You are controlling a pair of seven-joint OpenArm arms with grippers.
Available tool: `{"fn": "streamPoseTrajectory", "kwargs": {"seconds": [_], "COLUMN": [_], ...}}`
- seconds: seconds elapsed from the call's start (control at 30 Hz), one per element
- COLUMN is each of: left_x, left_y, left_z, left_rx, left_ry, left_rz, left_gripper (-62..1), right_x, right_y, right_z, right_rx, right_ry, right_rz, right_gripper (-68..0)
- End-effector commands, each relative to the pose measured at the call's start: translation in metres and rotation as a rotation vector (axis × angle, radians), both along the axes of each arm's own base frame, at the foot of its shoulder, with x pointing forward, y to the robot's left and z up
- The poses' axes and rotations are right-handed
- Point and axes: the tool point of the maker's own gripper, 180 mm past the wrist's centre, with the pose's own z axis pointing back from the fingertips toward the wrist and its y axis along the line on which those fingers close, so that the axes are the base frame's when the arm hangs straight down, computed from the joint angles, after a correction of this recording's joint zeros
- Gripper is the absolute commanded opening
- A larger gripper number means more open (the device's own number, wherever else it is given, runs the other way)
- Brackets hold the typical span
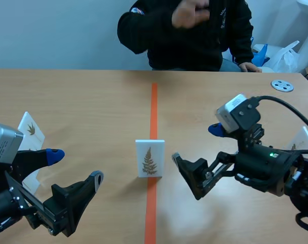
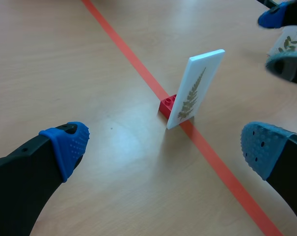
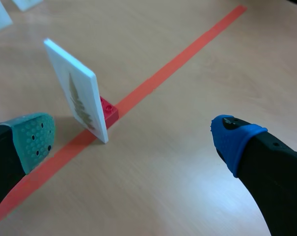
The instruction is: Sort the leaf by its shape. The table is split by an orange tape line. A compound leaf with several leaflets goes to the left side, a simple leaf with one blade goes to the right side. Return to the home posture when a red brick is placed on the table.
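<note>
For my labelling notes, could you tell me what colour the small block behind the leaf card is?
The block is red, clearest in the left wrist view.

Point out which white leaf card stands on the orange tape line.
The white card with the fern-like leaf, upright with a small red brick at its foot. The other two white cards, one left and one right, sit off the line.

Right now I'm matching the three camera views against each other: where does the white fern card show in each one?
Scene view: the fern card stands upright at mid-table on the orange tape line.
Left wrist view: the card stands on the line, a red brick behind its foot.
Right wrist view: the card on the line, the brick behind it.
Shared landmark: the orange tape line.
</note>
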Motion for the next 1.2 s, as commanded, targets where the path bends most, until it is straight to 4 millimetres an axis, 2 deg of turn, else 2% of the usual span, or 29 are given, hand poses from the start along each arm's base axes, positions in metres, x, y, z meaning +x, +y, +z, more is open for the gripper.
{"fn": "streamPoseTrajectory", "kwargs": {"seconds": [0.0, 0.2, 0.4, 0.57, 0.7, 0.93, 1.17], "left_x": [0.005, 0.005, 0.005, 0.005, 0.005, 0.005, 0.005], "left_y": [-0.004, -0.004, -0.004, -0.004, -0.004, -0.004, -0.004], "left_z": [0.015, 0.015, 0.015, 0.015, 0.015, 0.015, 0.015], "left_rx": [-0.026, -0.027, -0.027, -0.028, -0.028, -0.028, -0.028], "left_ry": [-0.046, -0.046, -0.047, -0.048, -0.048, -0.048, -0.048], "left_rz": [-0.004, -0.004, -0.004, -0.004, -0.004, -0.004, -0.004], "left_gripper": [1.4, 1.4, 1.4, 1.4, 1.4, 1.4, 1.4], "right_x": [0.010, 0.019, 0.029, 0.025, 0.018, 0.016, 0.016], "right_y": [0.002, 0.024, 0.053, 0.077, 0.085, 0.086, 0.085], "right_z": [0.008, -0.016, -0.025, -0.030, -0.032, -0.034, -0.035], "right_rx": [0.015, 0.014, 0.007, 0.009, 0.000, -0.008, -0.014], "right_ry": [-0.037, -0.021, -0.037, -0.030, -0.035, -0.035, -0.031], "right_rz": [0.010, 0.058, 0.096, 0.151, 0.185, 0.195, 0.194], "right_gripper": [0.4, 0.4, 0.4, 0.4, 0.3, -32.0, -52.0]}}
